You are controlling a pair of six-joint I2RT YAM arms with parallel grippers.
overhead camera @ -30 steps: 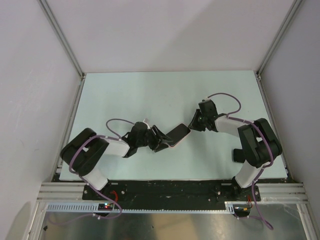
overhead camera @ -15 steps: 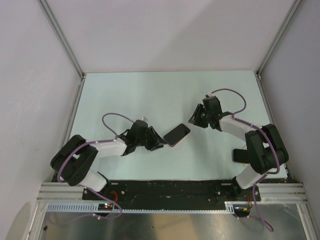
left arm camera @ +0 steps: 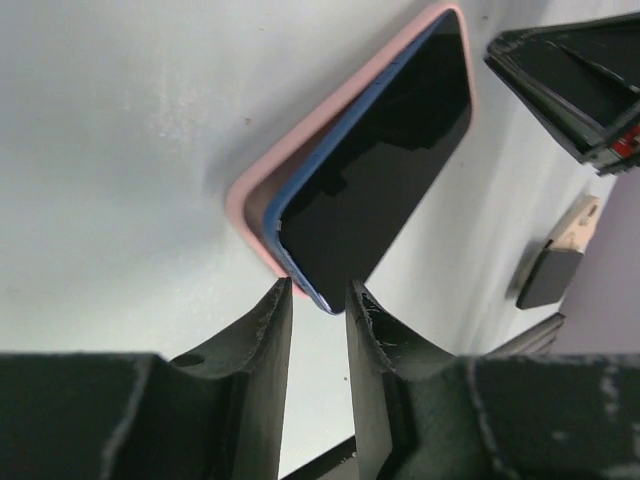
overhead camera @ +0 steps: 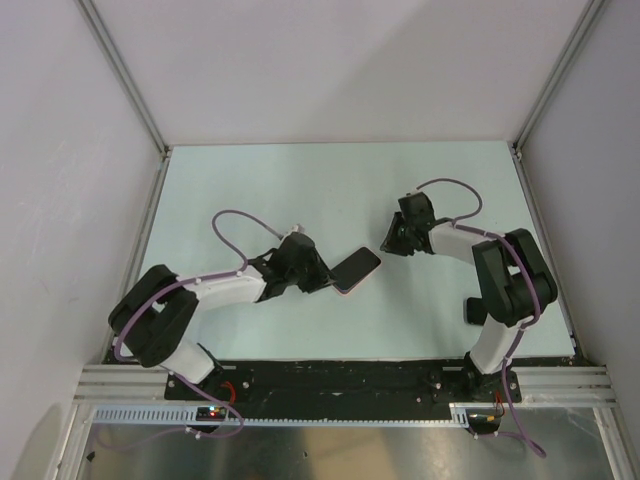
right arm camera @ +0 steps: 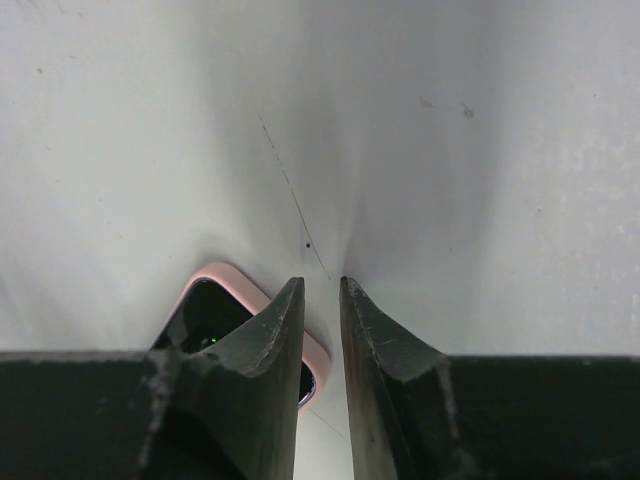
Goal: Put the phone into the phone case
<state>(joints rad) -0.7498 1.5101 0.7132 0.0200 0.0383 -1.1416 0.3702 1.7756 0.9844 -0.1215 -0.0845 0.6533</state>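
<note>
The phone [overhead camera: 357,269], black screen up, lies in the pale pink phone case [overhead camera: 344,290] on the table, mid-way between the arms. In the left wrist view the phone [left arm camera: 385,180] shows a blue edge, and its near corner sits raised above the case's pink rim [left arm camera: 250,205]. My left gripper [overhead camera: 323,279] is at that near corner, its tips [left arm camera: 318,292] almost together over it and holding nothing. My right gripper [overhead camera: 386,246] is at the far end, shut and empty [right arm camera: 322,287], just past the case's rounded corner [right arm camera: 225,272]. The phone [right arm camera: 205,320] shows beside its left finger.
The pale green table [overhead camera: 300,190] is boxed in by white walls with metal posts at the back corners [overhead camera: 165,150]. A metal rail [overhead camera: 340,378] runs along the near edge. The right gripper's black fingers [left arm camera: 570,80] show in the left wrist view beyond the phone.
My left gripper let go of the phone's near end, backed off, then came back to its near corner with the jaws narrowed. The right gripper stays at the far end. The phone barely moved.
</note>
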